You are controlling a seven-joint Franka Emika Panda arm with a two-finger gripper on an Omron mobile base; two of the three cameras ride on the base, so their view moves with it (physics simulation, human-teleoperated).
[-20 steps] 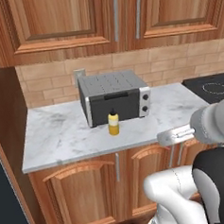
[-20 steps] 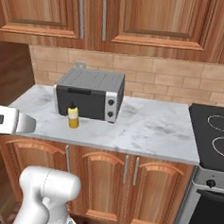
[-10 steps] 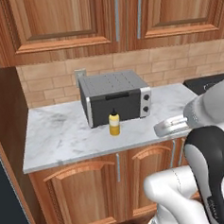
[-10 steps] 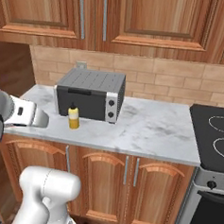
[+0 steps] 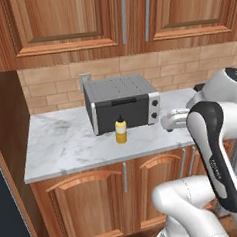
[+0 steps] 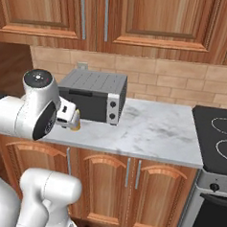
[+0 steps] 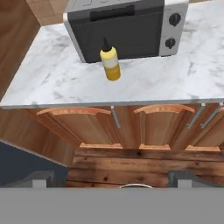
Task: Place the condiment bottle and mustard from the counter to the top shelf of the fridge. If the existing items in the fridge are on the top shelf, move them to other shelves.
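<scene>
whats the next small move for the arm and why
Probably ease the open pincer forward and down toward the mustard. The bottle stands upright and untouched on the counter in front of the toaster oven, and the pincer is well short of it, holding nothing.

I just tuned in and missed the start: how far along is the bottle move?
Nothing looks done yet: the mustard stands upright on the counter, in front of the toaster oven. In hand: nothing; the gripper is open and empty, back from the counter edge, looking at the mustard. Left: grasping it and shelving everything.
</scene>
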